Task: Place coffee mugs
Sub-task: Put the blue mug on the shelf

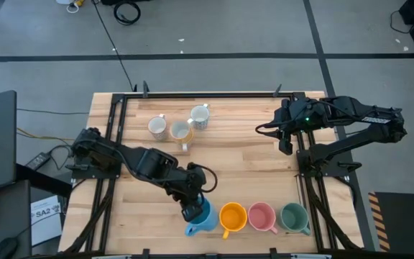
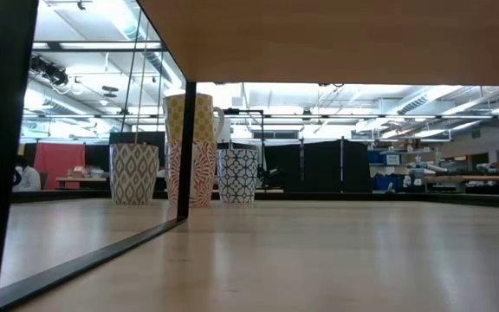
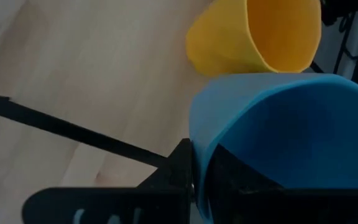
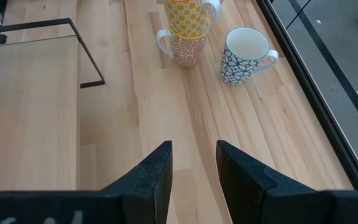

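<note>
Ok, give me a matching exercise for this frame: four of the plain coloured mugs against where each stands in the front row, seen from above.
Things:
1. blue mug
2. orange mug
3. pink mug
4. green mug

Places:
A. right end of the row
B. between blue and pink
C. left end, rim pinched by the left gripper
D. between orange and green

Pairs: 1-C, 2-B, 3-D, 4-A

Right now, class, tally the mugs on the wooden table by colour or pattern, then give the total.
Plain blue round mug: 1
Plain orange round mug: 1
Plain pink round mug: 1
Plain green round mug: 1
White patterned mugs: 4 (grey-patterned mug, yellow-patterned mug stacked in red-patterned mug, blue-patterned mug)
Total: 8
</note>
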